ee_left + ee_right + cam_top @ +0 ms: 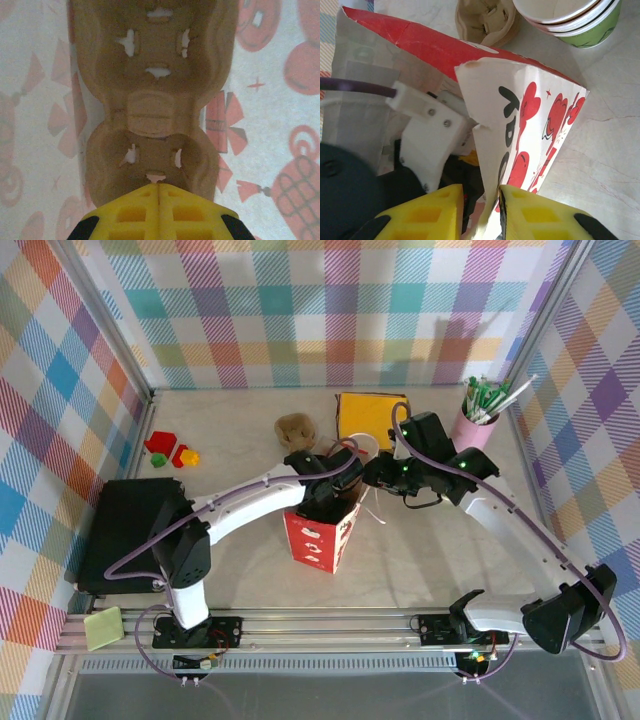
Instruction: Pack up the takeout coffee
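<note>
A red-and-white paper bag stands open in the middle of the table. My left arm reaches down into it. Inside, a brown pulp cup carrier lies on the bag's floor. My left gripper hangs just over the carrier's near edge, fingers pressed together with nothing visible between them. My right gripper straddles the bag's right rim. The paper wall rests against one finger, and a gap remains on the other side. The takeout coffee is out of view.
A nested stack of green-banded cups and a second brown carrier sit behind the bag. A yellow pad and a pink pen holder stand at the back right. A black box and small toys lie to the left.
</note>
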